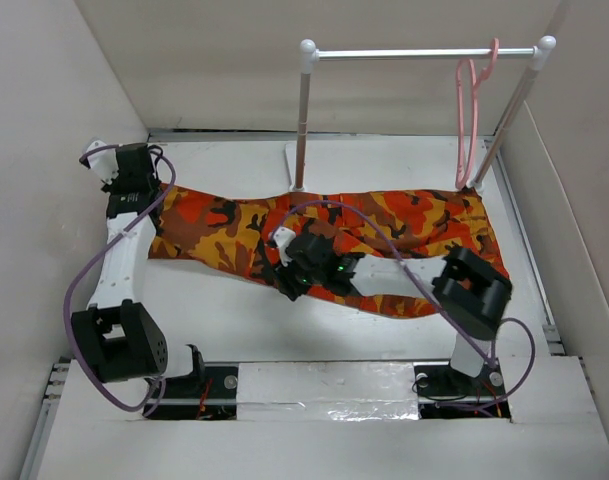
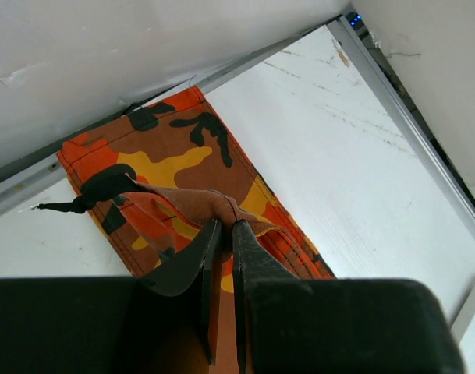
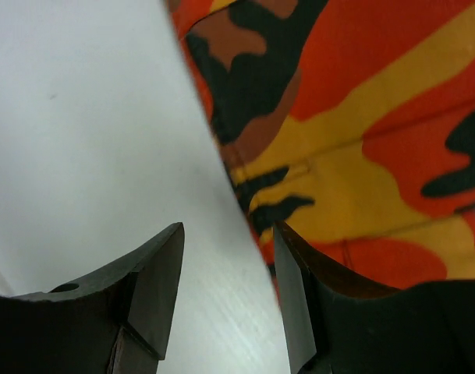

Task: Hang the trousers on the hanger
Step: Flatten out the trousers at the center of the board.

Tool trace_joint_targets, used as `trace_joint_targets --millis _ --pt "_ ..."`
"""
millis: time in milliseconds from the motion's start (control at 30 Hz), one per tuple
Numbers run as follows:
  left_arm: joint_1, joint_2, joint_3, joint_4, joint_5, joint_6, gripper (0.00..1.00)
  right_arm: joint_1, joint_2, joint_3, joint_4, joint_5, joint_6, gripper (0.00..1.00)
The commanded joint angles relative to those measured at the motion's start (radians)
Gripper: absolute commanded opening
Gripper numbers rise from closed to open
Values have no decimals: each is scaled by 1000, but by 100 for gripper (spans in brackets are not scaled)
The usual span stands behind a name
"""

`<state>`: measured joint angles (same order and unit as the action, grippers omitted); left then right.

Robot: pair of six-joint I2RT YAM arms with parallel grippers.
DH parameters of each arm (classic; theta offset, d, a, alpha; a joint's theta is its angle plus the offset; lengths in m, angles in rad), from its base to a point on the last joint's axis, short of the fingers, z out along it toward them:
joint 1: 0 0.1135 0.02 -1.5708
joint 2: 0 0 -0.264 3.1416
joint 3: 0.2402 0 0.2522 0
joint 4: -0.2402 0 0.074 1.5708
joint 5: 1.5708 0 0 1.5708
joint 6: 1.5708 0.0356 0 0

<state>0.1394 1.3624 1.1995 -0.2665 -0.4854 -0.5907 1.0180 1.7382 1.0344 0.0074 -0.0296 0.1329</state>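
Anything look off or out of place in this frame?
Nothing damaged or spilled. The trousers lie spread across the table, one end bunched up where the left gripper pinches it. The right gripper is open at their near edge, holding nothing. The hanger hangs bare at the right end of the rail.

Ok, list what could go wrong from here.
1. The left jaws pinch only a small fold of the trousers by the drawstring; it may slip on lifting.
2. The right jaws stand open astride the cloth's near edge, gripping nothing, so a lift now would drag the rest.
3. A rail post stands at the trousers' far edge, and the hanger is far right; cloth could snag.
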Motion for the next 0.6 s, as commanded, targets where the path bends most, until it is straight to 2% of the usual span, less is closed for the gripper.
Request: trace_joint_targets --millis 0,133,233,300,333,367,433,467,567 --pt "5 -59 -20 6 -16 29 0 33 150 191 -62 138 -35 55" --pt "5 -91 -12 -45 -56 52 0 86 263 291 -127 200 -41 51" --pt "5 -150 -18 -76 -65 60 0 100 279 283 -119 240 -24 45" --pt "5 -172 -26 -103 -65 60 0 111 284 283 -122 275 -10 37" --pt "5 -181 -26 -115 -71 60 0 111 282 283 -127 290 -7 31" --pt "5 -201 -28 -125 -77 60 0 122 279 282 -132 306 -4 14" --pt "5 -216 -29 -163 -113 68 0 122 268 274 -141 321 -3 4" --pt "5 -232 -29 -169 -120 75 0 134 244 254 -138 326 -4 0" --pt "5 -241 -15 -210 -150 104 0 169 173 214 -162 333 -12 0"
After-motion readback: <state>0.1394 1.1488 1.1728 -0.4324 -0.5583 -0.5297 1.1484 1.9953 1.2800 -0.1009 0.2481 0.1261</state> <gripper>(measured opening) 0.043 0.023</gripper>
